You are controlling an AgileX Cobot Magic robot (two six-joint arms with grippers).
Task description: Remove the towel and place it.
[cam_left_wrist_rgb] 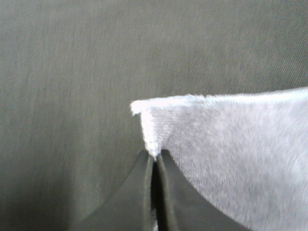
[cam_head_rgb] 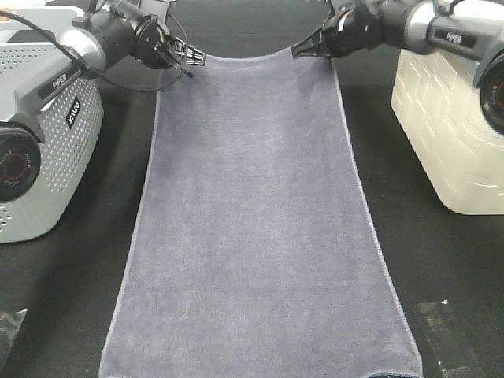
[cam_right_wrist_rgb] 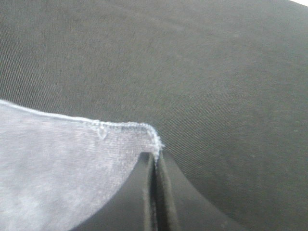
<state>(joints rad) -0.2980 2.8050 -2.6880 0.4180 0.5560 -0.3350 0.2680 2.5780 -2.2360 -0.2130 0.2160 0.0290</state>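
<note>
The slate-grey towel lies spread lengthwise down the middle of the black table, its far edge sagging between two held corners. My left gripper is shut on the towel's far left corner; the left wrist view shows the shut gripper pinching that corner of the towel. My right gripper is shut on the far right corner; the right wrist view shows the gripper closed on the hemmed corner of the towel.
A grey perforated basket stands at the left edge. A white brick-patterned container stands at the right. Clear plastic pieces lie at the near right and near left corners of the black cloth.
</note>
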